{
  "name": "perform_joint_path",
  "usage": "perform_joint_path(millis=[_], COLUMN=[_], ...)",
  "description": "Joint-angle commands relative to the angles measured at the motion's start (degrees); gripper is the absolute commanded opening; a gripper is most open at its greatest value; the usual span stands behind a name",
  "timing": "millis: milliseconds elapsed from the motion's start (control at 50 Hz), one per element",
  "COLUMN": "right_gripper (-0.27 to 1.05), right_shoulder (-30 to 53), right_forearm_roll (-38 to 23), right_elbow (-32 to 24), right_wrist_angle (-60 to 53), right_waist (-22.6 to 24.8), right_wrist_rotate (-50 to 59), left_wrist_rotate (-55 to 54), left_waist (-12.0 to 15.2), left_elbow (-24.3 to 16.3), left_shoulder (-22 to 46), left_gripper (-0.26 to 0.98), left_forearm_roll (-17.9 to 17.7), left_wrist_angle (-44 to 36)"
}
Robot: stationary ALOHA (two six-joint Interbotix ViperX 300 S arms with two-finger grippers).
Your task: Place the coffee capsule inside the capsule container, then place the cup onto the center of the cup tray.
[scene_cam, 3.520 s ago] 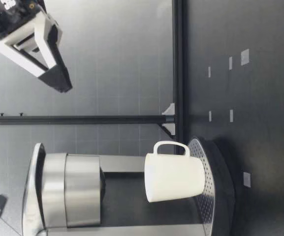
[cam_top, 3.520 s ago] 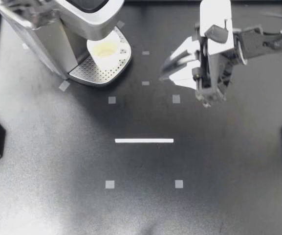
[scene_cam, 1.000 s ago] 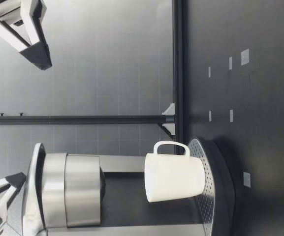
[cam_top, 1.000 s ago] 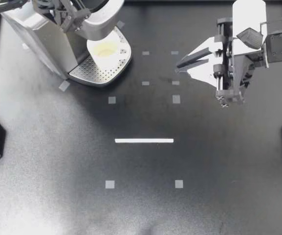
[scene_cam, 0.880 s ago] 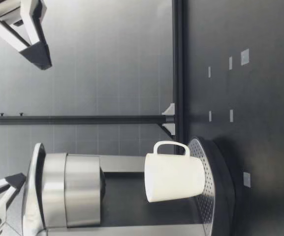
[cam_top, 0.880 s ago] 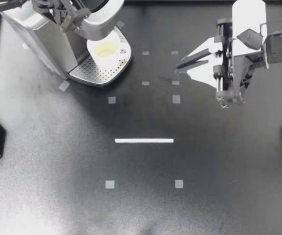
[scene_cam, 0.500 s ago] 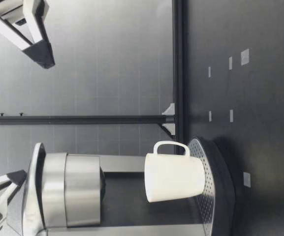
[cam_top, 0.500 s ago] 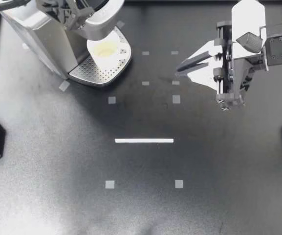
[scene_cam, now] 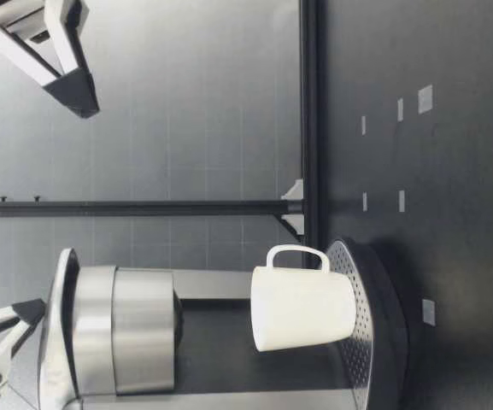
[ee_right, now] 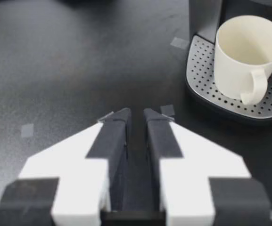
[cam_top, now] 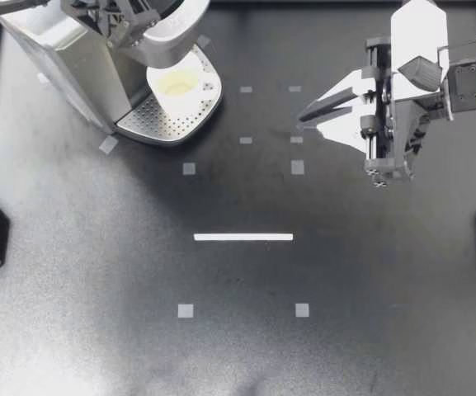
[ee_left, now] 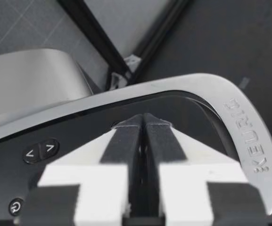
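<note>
The white cup point(cam_top: 176, 82) stands upright on the perforated cup tray point(cam_top: 167, 124) of the silver coffee machine point(cam_top: 64, 58) at the back left. My left gripper point(cam_top: 126, 25) hovers at the machine's top; in the left wrist view it point(ee_left: 143, 118) is shut and empty over the dark lid point(ee_left: 79, 141). My right gripper point(cam_top: 302, 115) hangs high over the back right of the table, aimed at the cup point(ee_right: 244, 56), its fingers a narrow gap apart with nothing between. No capsule is visible.
A white tape line point(cam_top: 243, 237) and small tape squares mark the dark table. A black frame rail point(scene_cam: 310, 128) runs along the back edge. In the low view the cup point(scene_cam: 302, 307) sits under the machine's spout.
Since the earliest frames my right gripper has drawn back to the right and risen, and my left gripper has come in over the machine's top. Over the last second both barely shift.
</note>
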Motion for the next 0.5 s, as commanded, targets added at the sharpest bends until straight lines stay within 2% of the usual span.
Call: perform_joint_path(millis=[0,160,300,480], right_gripper=[0.27,0.27,0.27,0.27], right_shoulder=[-0.97,-0.97,-1.05,-1.14], right_forearm_roll=[0.18,0.18,0.18,0.18], right_elbow=[-0.62,-0.62,-0.35,-0.26], right_wrist_angle=[-0.44,-0.53,-0.79,-1.49], right_waist=[0.26,0.26,0.35,0.26], right_wrist_rotate=[-0.09,-0.09,-0.09,-0.09], left_wrist_rotate=[-0.09,0.35,0.62,0.79], left_waist=[0.62,0.62,0.62,-0.26], left_elbow=[-0.26,-0.70,-1.05,-1.14], left_shoulder=[0.62,2.55,1.58,-1.32], left_gripper=[0.09,0.09,0.09,0.09], left_forearm_roll=[0.18,0.09,0.00,0.00], left_wrist_angle=[2.72,4.39,3.96,-2.72])
